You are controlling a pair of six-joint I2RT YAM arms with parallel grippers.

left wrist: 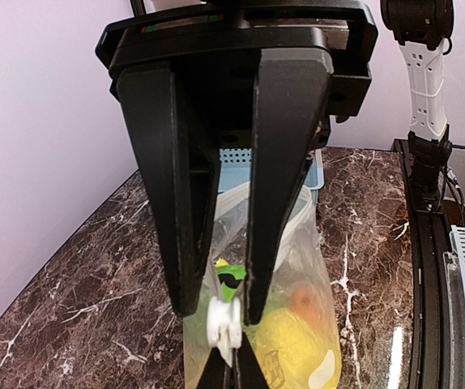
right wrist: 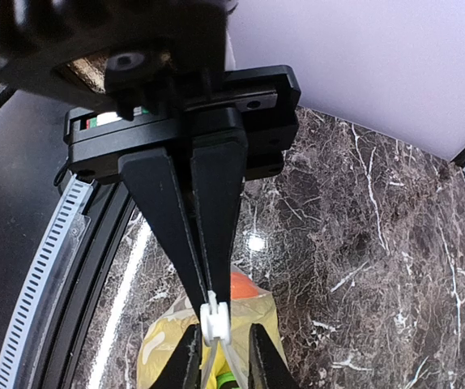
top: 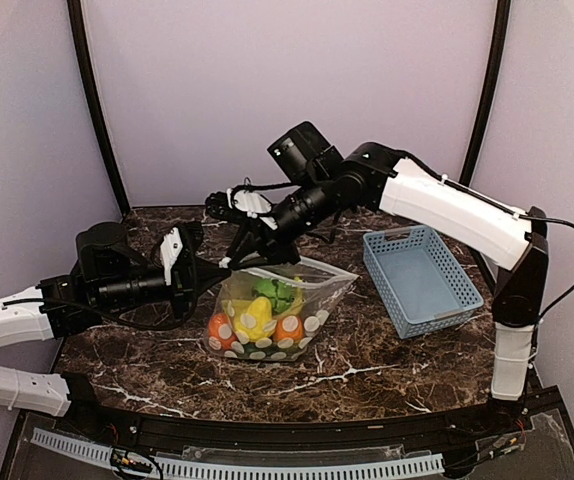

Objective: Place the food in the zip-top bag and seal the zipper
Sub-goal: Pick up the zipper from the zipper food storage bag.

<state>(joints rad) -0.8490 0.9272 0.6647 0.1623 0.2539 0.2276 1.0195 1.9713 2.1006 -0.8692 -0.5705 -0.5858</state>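
We have the food (top: 257,318) in the bag (top: 302,290) on the table, left gripper (left wrist: 226,320) pinching the zipper and right gripper (right wrist: 214,318) still closing on it (left wrist: 223,322); sealing likely remains

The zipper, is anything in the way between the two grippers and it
Nothing visible. The right gripper is still closing on the zipper, and the left gripper is shut directly on it, holding the zip-top bag up with the food inside.
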